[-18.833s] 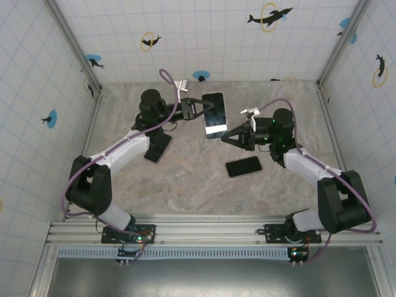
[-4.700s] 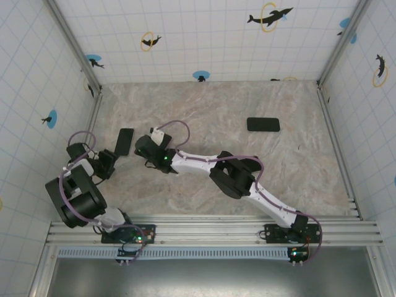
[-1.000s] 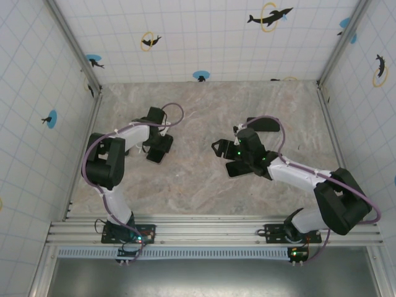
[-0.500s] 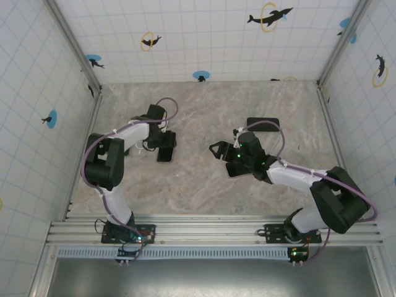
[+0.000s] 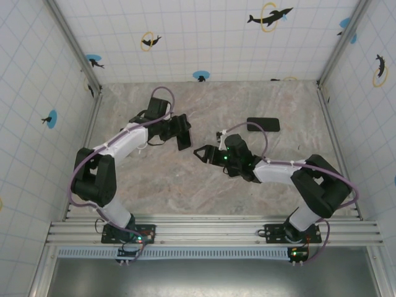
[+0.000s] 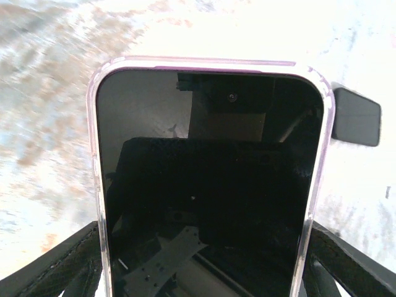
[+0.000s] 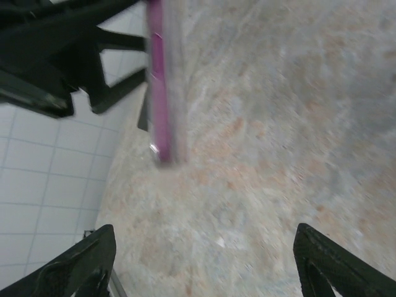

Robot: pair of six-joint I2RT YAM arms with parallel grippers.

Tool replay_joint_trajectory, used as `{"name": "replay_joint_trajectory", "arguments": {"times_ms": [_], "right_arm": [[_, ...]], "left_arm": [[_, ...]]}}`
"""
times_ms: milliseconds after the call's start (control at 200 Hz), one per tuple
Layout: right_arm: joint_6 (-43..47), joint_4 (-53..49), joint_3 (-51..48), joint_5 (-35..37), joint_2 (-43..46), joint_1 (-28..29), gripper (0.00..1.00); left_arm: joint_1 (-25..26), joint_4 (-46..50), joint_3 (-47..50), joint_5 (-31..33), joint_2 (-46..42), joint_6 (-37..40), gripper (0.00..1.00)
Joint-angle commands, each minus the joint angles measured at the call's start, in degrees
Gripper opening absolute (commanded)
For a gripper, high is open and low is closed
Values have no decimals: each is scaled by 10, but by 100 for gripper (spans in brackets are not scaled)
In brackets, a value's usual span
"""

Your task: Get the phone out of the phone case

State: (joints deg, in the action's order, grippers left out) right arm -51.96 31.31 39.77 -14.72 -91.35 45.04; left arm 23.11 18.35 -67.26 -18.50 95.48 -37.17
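Your left claw was clamped on the sides of the phone case, with the phone inside it, held up off the desk left of centre. Your right claw hung spread wide and empty just right of it. Another dark phone lay far right.

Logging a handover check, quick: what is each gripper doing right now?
Left gripper: closed on the cased phone.
Right gripper: open, empty.
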Motion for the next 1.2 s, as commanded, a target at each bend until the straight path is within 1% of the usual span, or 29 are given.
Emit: {"name": "replay_joint_trajectory", "arguments": {"times_ms": [0, 20, 30, 45, 120, 170, 290, 420, 485, 586, 626, 851, 976, 1066, 1196], "right_arm": [[13, 32, 34, 7, -15, 3, 72], [15, 33, 36, 9, -18, 3, 70], [16, 33, 37, 11, -18, 2, 70], [18, 31, 39, 12, -20, 2, 69], [27, 12, 52, 22, -30, 0, 60], [34, -19, 66, 30, -38, -1, 54], [41, -23, 81, 32, -49, 5, 48], [43, -33, 96, 41, -59, 9, 38], [42, -32, 98, 49, -57, 10, 30], [43, -32, 100, 58, -53, 11, 15], [44, -32, 100, 63, -49, 12, 11], [39, -31, 90, 60, -35, 10, 4], [29, -21, 78, 52, -20, 3, 3], [-2, 17, 63, 22, -11, -11, 3], [-53, 72, 37, -12, 4, -29, 3]], "left_arm": [[8, -42, 22, -23, -34, -59, 66], [8, -46, 24, -25, -36, -65, 66], [23, -49, 25, -25, -37, -68, 66], [28, -50, 25, -25, -40, -71, 66], [36, -55, 26, -26, -46, -81, 66], [40, -56, 26, -24, -51, -86, 66], [48, -58, 34, -19, -61, -94, 66], [53, -80, 46, -31, -66, -108, 66], [54, -82, 46, -31, -66, -108, 67], [55, -81, 50, -26, -68, -107, 68], [55, -80, 52, -23, -68, -104, 68], [54, -117, 69, -31, -80, -81, 80], [54, -138, 71, -36, -83, -66, 82], [51, -149, 70, -32, -85, -60, 84], [43, -183, 68, -52, -80, -69, 87]]}}
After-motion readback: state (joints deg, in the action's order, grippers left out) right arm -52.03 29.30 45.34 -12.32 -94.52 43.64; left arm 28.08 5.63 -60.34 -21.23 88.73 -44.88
